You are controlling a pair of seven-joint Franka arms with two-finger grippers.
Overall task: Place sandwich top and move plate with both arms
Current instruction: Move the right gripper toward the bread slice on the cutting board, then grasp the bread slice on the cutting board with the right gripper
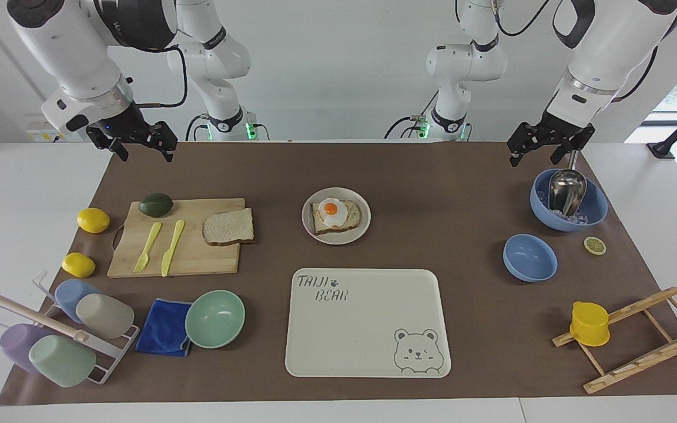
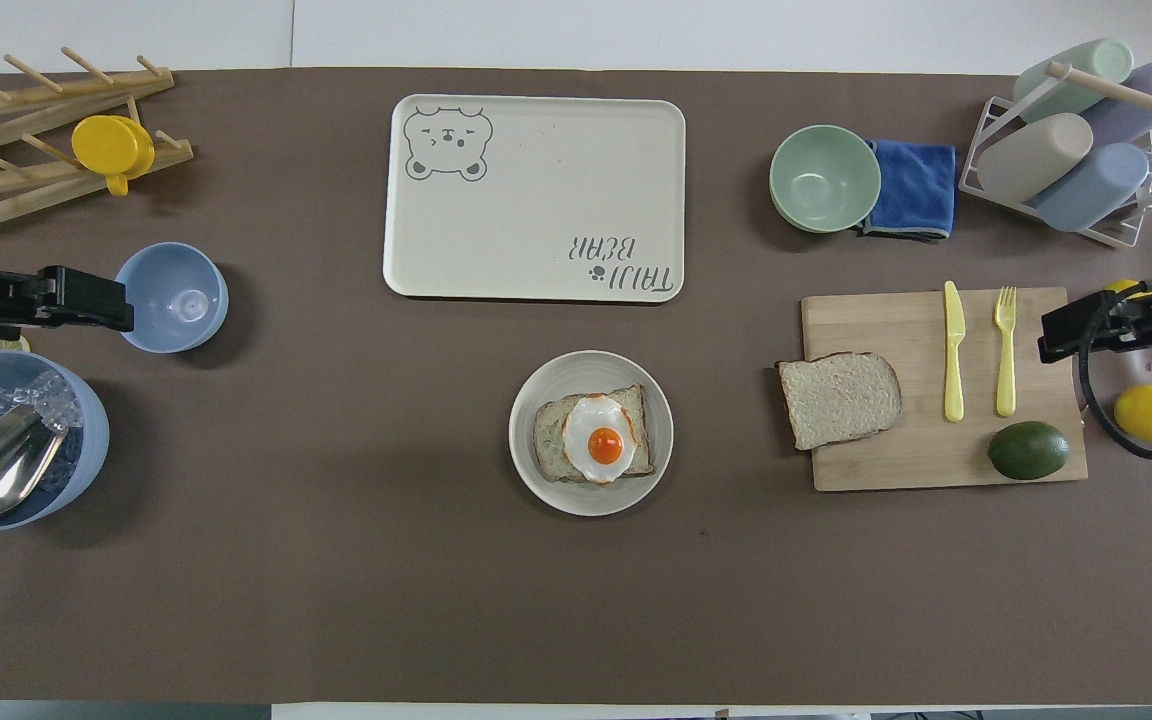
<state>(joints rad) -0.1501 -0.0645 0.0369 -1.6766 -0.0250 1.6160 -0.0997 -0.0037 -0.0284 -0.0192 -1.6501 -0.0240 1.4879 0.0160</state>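
Note:
The sandwich top (image 1: 228, 227) is a speckled bread slice lying on the corner of the wooden cutting board (image 1: 197, 261) nearest the plate; it also shows in the overhead view (image 2: 839, 398). The round beige-grey plate (image 1: 309, 228) sits mid-table, beside the board, and holds an egg-topped toast slice (image 1: 334, 214); the plate's rim also shows in the overhead view (image 2: 536, 475). My right gripper (image 1: 144, 154) is open and empty, raised over the mat's edge near the board. My left gripper (image 1: 533, 158) is open and empty, raised beside the blue ice bowl (image 1: 594, 217).
The cream bear-print tray (image 1: 368, 329) lies farther from the robots than the plate. An avocado (image 1: 156, 204), a yellow fork (image 1: 148, 247) and a knife (image 1: 172, 247) lie on the board. The mint bowl (image 1: 215, 318), blue cloth, cup rack, lemons, small blue bowl (image 1: 529, 257) and wooden rack (image 1: 638, 335) stand around.

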